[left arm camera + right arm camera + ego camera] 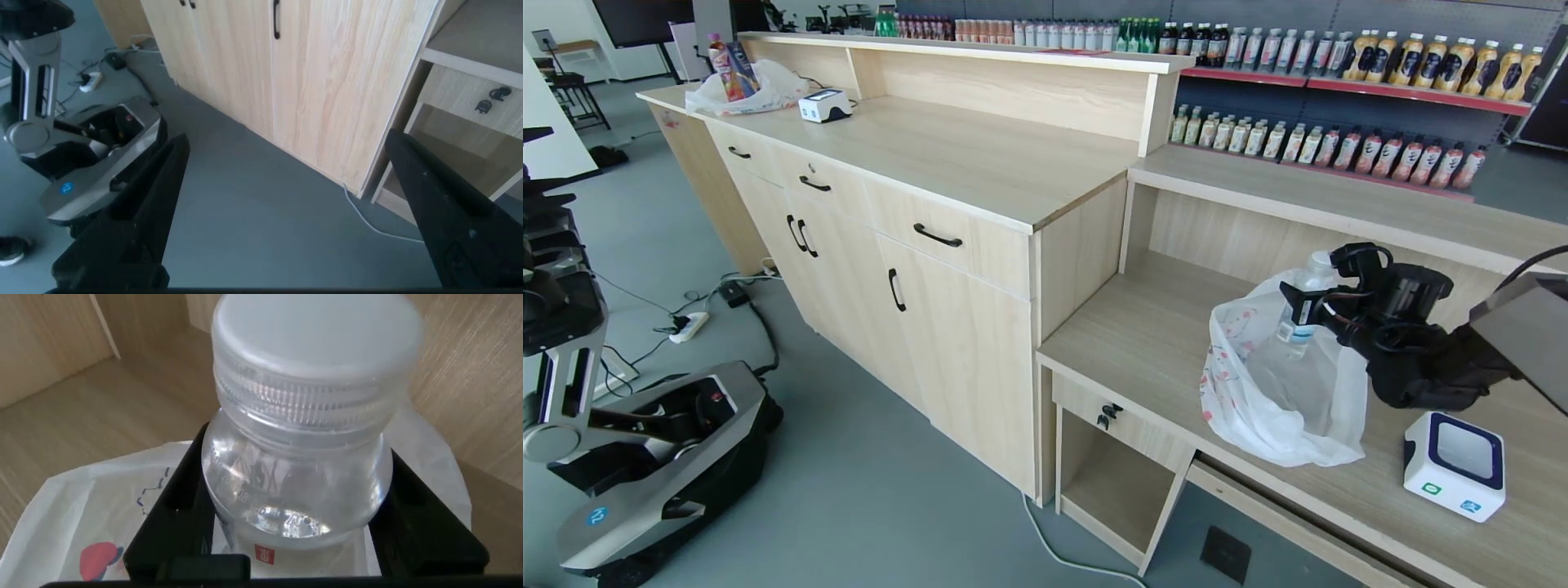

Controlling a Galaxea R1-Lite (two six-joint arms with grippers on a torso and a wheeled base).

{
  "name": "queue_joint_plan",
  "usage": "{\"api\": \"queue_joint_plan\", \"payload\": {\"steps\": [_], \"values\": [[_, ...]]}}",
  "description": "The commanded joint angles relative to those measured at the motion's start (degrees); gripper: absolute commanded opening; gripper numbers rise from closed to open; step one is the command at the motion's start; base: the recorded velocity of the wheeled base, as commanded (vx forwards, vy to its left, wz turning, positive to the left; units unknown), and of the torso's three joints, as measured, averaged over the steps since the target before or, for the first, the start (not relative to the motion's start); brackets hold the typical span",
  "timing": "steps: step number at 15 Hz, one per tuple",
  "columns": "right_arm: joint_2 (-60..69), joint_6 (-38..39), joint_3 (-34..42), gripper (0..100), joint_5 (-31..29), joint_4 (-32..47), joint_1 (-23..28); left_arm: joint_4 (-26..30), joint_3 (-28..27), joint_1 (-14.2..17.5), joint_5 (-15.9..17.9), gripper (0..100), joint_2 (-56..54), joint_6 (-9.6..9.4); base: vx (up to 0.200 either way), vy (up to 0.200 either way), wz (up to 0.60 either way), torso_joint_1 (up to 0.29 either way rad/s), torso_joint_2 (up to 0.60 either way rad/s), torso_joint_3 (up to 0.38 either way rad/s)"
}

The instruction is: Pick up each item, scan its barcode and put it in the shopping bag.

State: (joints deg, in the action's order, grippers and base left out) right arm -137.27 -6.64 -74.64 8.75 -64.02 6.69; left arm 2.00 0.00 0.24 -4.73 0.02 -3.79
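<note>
Wooden counter [1143, 343] | clear white-capped bottle [302, 474] in bag [1258, 408] | right jaws pinching it | left jaws spread

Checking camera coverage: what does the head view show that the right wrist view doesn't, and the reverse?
Head view only: the white box-shaped barcode scanner on the light wooden counter, and red shelves of bottled drinks behind. Right wrist view only: the ridges on the white screw cap, and black fingers on both sides of the clear plastic water bottle. Both: that bottle held upright by the right pincer at the open top of the white plastic shopping bag, on that counter.
</note>
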Motion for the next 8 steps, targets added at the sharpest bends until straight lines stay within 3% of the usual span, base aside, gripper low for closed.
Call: {"api": "queue_joint_plan", "payload": {"steps": [1,4,8], "values": [[-4.33,0.05,-2.61,0,0.12,-0.84,-0.36,0.02,0.0,0.02,-0.02,100,-0.02,0.01,0.0,0.0,0.0,0.0,0.0,0.0],[-7.75,0.05,-7.62,0,3.9,-0.75,-0.1,0.02,0.0,0.02,-0.02,100,-0.02,0.01,0.0,0.0,0.0,0.0,0.0,0.0],[-10.04,-0.39,-9.47,0,3.9,-0.49,0.07,0.02,0.0,0.02,-0.02,100,-0.02,0.01,0.0,0.0,0.0,0.0,0.0,0.0]]}}
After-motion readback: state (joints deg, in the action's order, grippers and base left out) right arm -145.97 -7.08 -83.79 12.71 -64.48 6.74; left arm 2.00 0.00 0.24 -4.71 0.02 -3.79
